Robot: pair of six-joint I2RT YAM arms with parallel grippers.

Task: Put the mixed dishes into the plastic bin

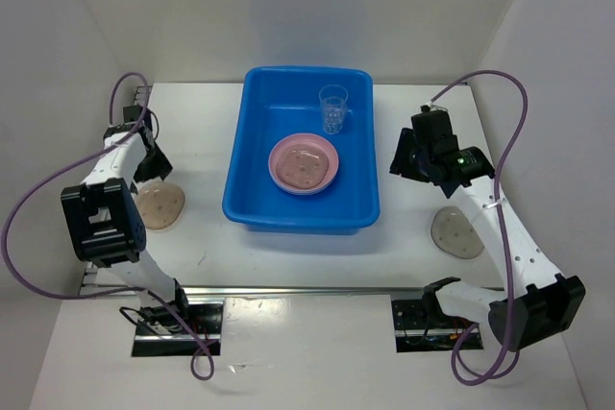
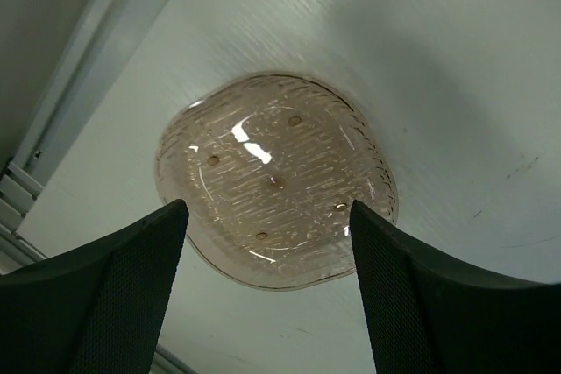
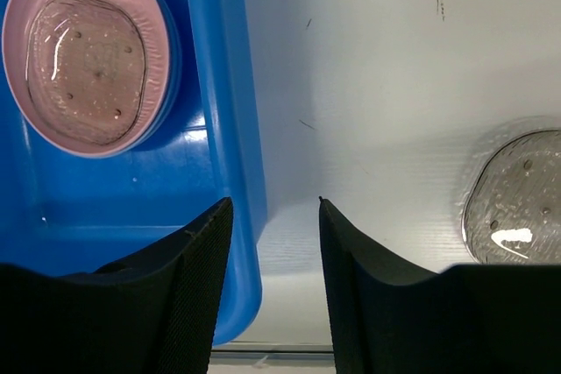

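The blue plastic bin stands mid-table and shows in the right wrist view. Inside it lie a pink plate with a clear speckled plate on top, and a clear cup. A beige speckled plate lies left of the bin and fills the left wrist view. Another speckled plate lies to the right, seen in the right wrist view. My left gripper is open and empty, hovering just behind the left plate. My right gripper is open and empty beside the bin's right wall.
White walls close the table at the back and both sides. A metal rail runs along the table's left edge near the left plate. Purple cables loop off both arms.
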